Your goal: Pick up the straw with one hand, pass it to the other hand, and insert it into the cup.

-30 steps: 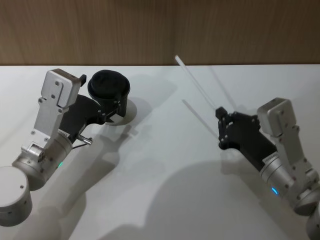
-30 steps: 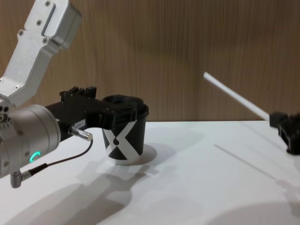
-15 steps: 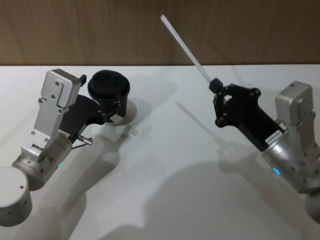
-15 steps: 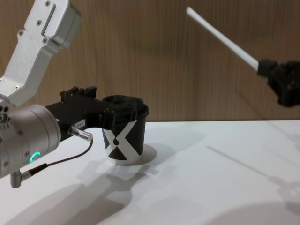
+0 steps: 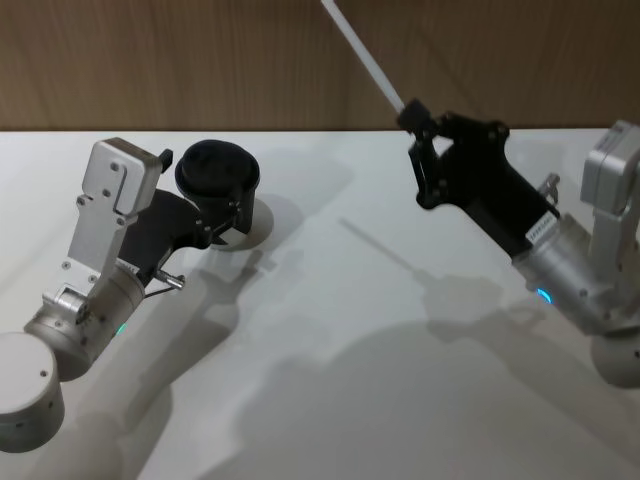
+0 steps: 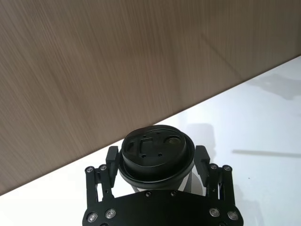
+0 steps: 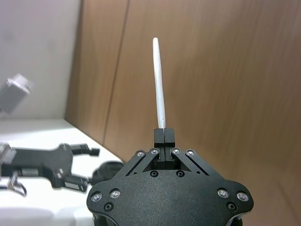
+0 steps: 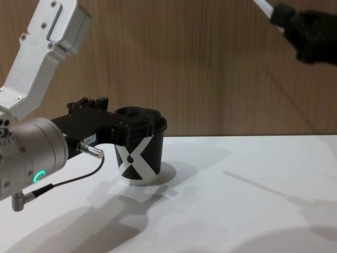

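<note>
As the right gripper [image 5: 410,112] climbs, I'm watching the straw [image 5: 365,55] go with it: a second ago it hung low over the table [image 5: 330,400], half a second ago it was midway up, and now it sits high against the wood wall [image 5: 150,60], its free end running off the top of the head view. The jaws are clamped tight on the straw's lower end, and on the right wrist view it stands straight out from the fingertips, so the grip looks clean. The arm has also drifted in a little towards the cup [image 8: 138,158], though the two are well apart yet. Over on the left nothing has budged: the left gripper [image 6: 156,162] stays at the cup, one finger on each side just under the lid, wide open around it and not gripping it, and the cup stands upright on the table near the wall. So the pickup is done, I'd say, and putting the straw into the cup likely comes next, with the left gripper open around the cup.
</note>
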`<state>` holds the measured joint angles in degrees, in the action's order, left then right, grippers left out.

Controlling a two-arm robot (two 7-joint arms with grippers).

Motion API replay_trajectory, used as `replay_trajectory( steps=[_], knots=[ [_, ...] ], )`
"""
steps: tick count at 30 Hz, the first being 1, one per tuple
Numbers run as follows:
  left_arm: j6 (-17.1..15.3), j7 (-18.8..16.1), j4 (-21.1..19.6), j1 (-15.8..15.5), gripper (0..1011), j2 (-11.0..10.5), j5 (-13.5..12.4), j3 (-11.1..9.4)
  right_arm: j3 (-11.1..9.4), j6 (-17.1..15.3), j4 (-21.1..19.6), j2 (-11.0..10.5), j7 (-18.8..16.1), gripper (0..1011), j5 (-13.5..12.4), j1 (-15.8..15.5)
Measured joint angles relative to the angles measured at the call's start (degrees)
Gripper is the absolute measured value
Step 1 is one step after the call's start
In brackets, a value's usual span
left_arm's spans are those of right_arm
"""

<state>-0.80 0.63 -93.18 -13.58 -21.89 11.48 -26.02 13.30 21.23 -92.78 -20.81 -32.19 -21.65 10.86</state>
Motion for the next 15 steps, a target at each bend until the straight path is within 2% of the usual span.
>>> replay_trajectory(
  steps=[2, 6, 12, 15],
  knots=[
    [0.0, 0.1, -0.1, 0.1, 1003, 0.0, 0.1, 0.1, 0.7, 1.0, 1.4, 0.7, -2.3, 2, -2.5, 2.1],
    [0.0, 0.7, -0.5, 0.3, 1003, 0.0, 0.8, 0.4, 1.8, 1.8, 3.3, 1.9, -4.5, 1, -5.0, 4.6],
    [0.1, 3.2, -2.0, 1.1, 1003, 0.0, 4.2, 1.8, 3.4, 2.2, 5.6, 3.5, -6.6, 2, -7.9, 7.7],
    [0.2, 4.3, -2.6, 1.4, 1003, -0.1, 5.6, 2.3, 3.9, 2.3, 6.2, 3.8, -6.9, 1, -8.4, 8.5]
  ],
)
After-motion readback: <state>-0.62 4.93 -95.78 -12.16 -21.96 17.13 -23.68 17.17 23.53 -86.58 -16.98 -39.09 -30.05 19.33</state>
